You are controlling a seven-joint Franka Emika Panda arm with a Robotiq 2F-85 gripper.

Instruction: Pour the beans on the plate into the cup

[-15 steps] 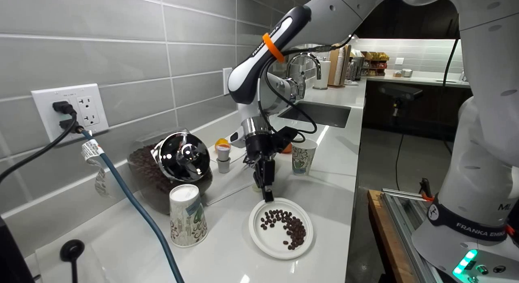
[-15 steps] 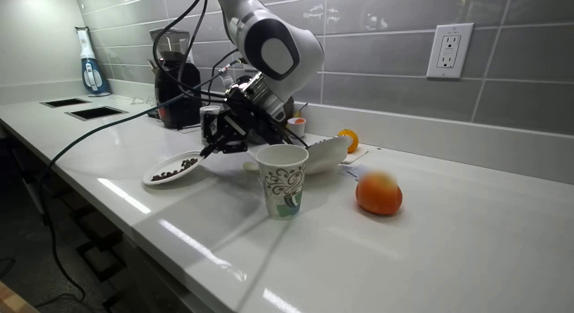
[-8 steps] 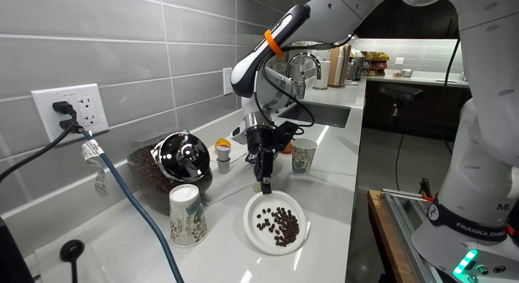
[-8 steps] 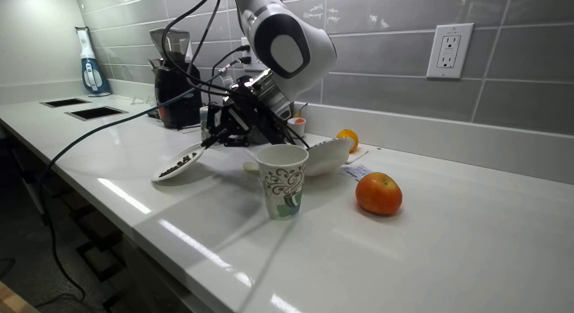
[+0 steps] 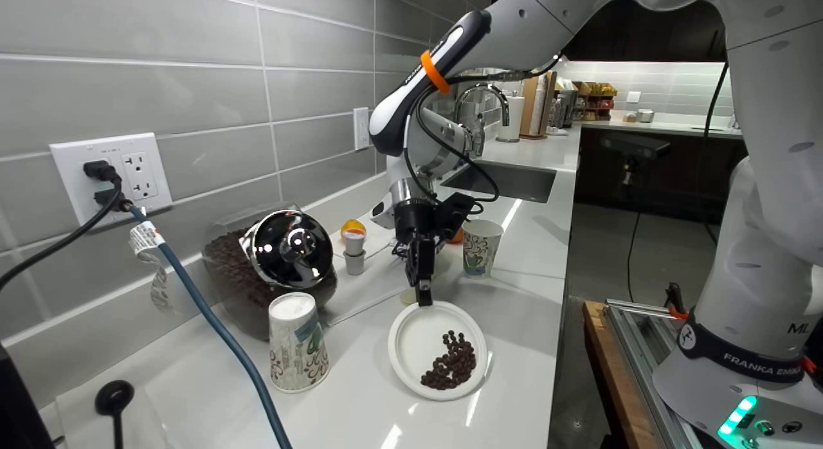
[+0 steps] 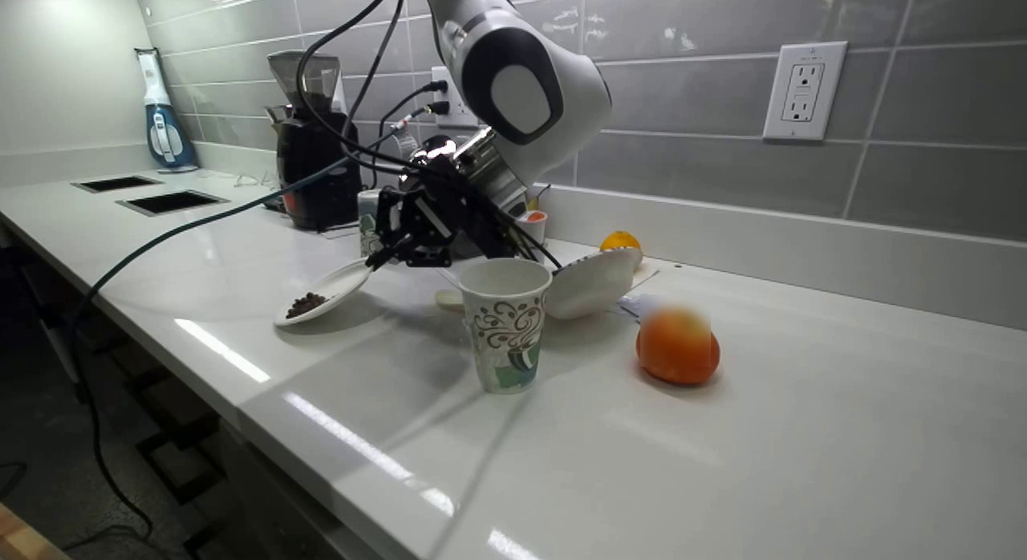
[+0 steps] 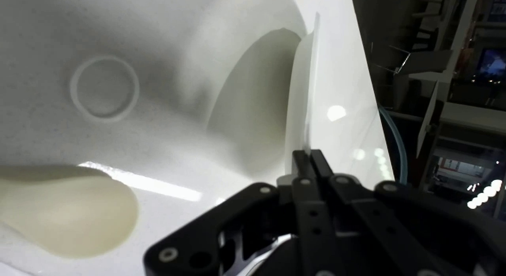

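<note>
Exterior view: beans (image 5: 452,364) pile toward five o'clock on the tilted plate (image 5: 413,336); fingers (image 5: 425,297), no gap showing, pinch its twelve-o'clock rim; the upright cup (image 5: 481,248), likely the target, stands beyond at one o'clock. Lifting seems the step; next, level out, carry, pour.

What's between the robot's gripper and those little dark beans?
Only bare plate: the gripper pinches it at one edge, and the beans are heaped toward the opposite, lower side. Both exterior views show this.
</note>
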